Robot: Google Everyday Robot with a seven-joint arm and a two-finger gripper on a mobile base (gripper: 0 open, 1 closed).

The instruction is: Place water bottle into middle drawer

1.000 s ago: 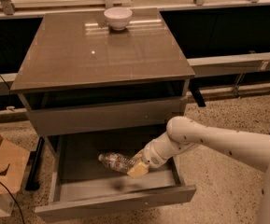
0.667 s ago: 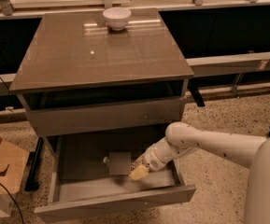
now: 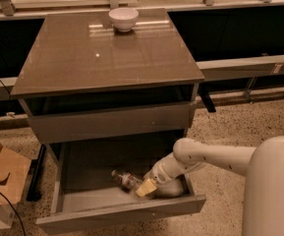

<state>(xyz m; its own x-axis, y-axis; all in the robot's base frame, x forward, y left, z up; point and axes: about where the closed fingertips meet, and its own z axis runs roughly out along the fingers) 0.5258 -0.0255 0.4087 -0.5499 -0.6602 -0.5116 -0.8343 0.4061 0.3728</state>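
My gripper (image 3: pixel 146 187), wide open, is inside the open middle drawer (image 3: pixel 117 213), with the water bottle (image 3: pixel 124 179) at its ten o'clock; pulling back carelessly could drag it out.

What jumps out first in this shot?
The white arm reaches from the right into the open middle drawer, with the gripper low near the drawer's front right. The water bottle is on its side inside the drawer, right beside the gripper on its left. A white bowl sits at the back of the cabinet top.
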